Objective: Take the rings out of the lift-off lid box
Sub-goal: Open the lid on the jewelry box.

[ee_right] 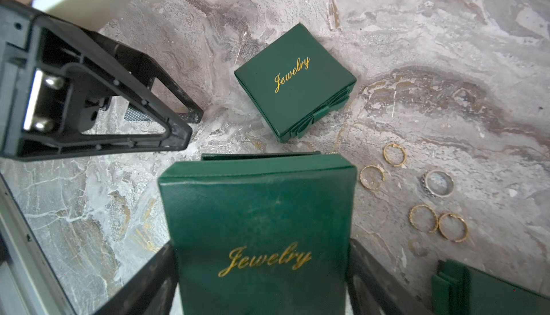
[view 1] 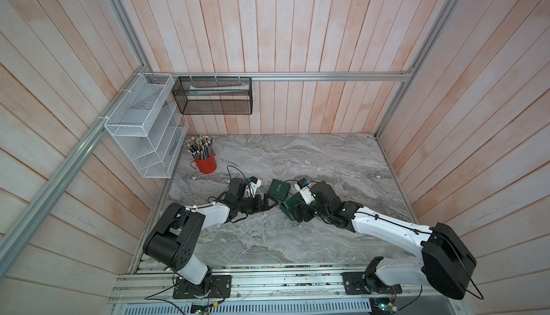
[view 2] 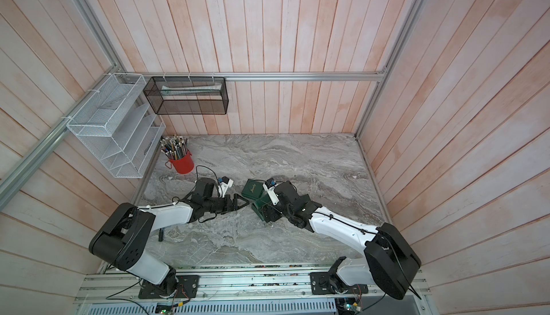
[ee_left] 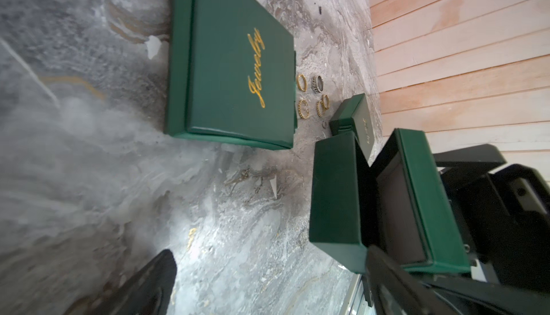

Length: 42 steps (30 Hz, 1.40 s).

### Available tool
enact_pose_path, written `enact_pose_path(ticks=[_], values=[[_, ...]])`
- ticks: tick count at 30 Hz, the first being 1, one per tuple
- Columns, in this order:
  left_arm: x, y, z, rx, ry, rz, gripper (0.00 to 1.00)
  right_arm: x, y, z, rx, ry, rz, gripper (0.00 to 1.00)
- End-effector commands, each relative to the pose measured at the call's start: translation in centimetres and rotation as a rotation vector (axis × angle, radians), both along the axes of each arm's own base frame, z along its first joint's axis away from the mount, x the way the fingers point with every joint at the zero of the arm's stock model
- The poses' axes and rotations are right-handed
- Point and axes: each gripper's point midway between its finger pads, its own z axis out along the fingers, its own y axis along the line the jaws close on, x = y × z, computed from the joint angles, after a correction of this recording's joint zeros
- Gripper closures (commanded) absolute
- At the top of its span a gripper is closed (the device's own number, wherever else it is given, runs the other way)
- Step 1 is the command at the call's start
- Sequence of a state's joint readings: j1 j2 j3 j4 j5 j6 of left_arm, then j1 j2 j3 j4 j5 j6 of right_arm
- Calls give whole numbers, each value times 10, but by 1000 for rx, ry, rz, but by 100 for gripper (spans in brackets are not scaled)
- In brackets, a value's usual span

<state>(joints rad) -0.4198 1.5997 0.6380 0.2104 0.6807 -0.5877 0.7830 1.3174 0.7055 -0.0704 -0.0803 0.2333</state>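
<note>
We are seeing the rings already lying out on the bench beside the closed box.
Five rings [ee_right: 439, 183], four gold-coloured and one silvery, are lying loose on the marble bench [view 1: 297, 155] just beside the closed box [ee_right: 294, 81] with the bow. The right claw [ee_right: 265, 283] is grasping a green lid [ee_right: 256, 209] lettered Jewelry near the closed box, and that lid is filling the middle of the right wrist view. The left claw [view 2: 244, 202] is hanging released and empty on the side of the closed box away from the rings. In both top views the right arm is covering the rings; only the wrist views are showing them. The left wrist view alone is showing the lid's hollow dark inside. A small green box [ee_left: 354, 120] is lying beyond the rings from the closed box, and a red cup of pencils [view 1: 205, 163] is standing well apart from it.
</note>
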Motion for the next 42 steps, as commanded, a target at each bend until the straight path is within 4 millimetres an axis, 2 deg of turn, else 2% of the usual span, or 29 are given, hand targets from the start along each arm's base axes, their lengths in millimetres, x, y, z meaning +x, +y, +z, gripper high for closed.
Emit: enact_pose_path(ticks=[1,3,11,18,25,29,33,36,39,42], values=[[3,-15,7,-38,-15,-37,0,-1,5,2,33,10,-4,22],[0,-20,5,-44,-7,-49,0,-2,9,9,61,1,8,22],[-2,-39,-5,-52,22,-82,0,4,5,23,113,-52,-36,24],[-8,-32,-24,16,54,-74,0,7,3,40,193,-71,-84,24],[-14,-30,-39,49,76,-83,0,8,-6,36,181,-77,-114,23],[-14,-28,-33,55,59,-66,0,6,-14,29,91,-77,-100,24],[-6,-13,-23,83,33,-4,0,1,-20,10,-62,-26,-41,25],[4,15,-15,44,39,106,0,-4,-18,-1,-140,47,6,25],[12,47,-10,81,23,193,0,-15,-4,-5,-174,147,78,25],[16,59,3,103,-35,217,0,-24,7,-5,-236,182,123,25]])
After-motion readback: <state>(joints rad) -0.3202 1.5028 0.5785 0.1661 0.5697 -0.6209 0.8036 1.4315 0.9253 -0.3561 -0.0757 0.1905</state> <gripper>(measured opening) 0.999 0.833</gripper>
